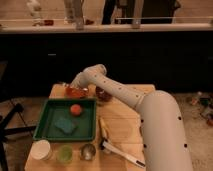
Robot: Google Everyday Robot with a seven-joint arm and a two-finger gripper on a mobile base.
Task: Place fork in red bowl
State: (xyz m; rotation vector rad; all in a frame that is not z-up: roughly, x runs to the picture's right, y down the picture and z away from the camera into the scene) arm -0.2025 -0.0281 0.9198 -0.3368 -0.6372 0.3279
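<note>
Over the red bowl (76, 92) sits your tool (76, 84); can't tell if it's spread or pinching. That fork's likely light, stiff, slick; grab mid-handle.

Arm (120, 93) outstretched, claw (75, 85) low, far left

words: none could be read | labels, brands, numbers, signs: none could be read | gripper (76, 85): was just over the red bowl (75, 93) on the desk (122, 125)
</note>
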